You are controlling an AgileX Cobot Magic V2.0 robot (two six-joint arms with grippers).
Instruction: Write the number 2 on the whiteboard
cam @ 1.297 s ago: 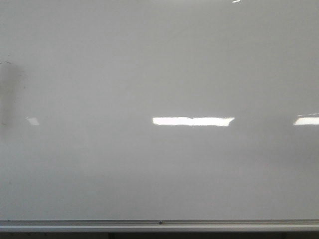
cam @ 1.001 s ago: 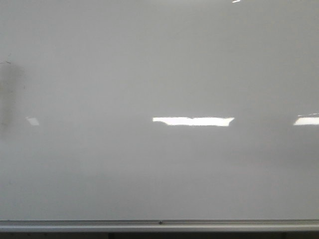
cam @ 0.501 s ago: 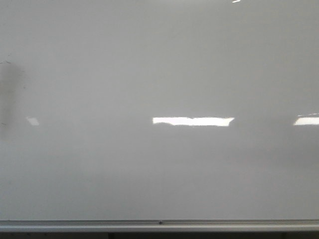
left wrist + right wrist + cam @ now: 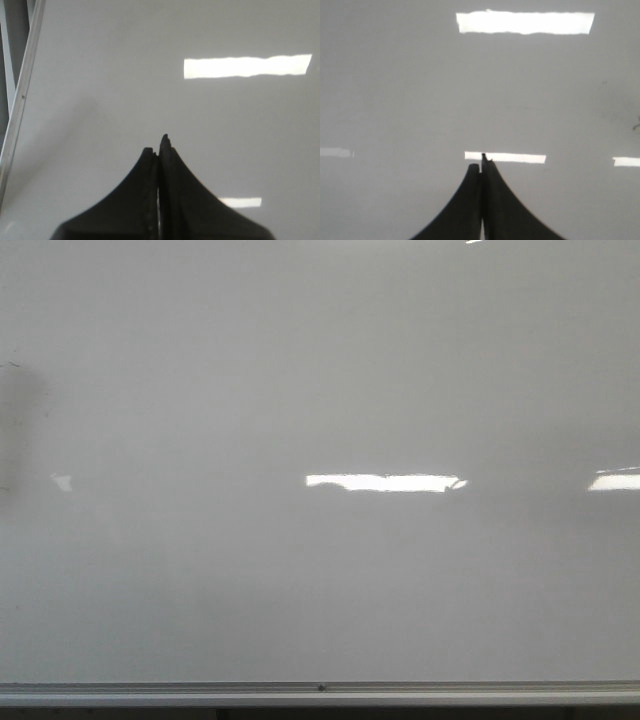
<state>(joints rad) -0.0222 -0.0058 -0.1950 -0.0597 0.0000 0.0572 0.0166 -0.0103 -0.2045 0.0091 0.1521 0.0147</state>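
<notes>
Across the whiteboard (image 4: 320,390) you see no number 2 yet, only glare whose reflections have shifted slightly, hinting an arm is moving. Your left claw (image 4: 159,150) and right claw (image 4: 481,167) are pressed closed, with no marker visible.

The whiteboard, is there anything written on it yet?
No digit shows on the whiteboard, only bright light reflections and a faint grey smudge at its left edge. No marker is in view.

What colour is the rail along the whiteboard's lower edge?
Silver-grey metal rail, under the glossy white-grey whiteboard; clearest in the front view.
</notes>
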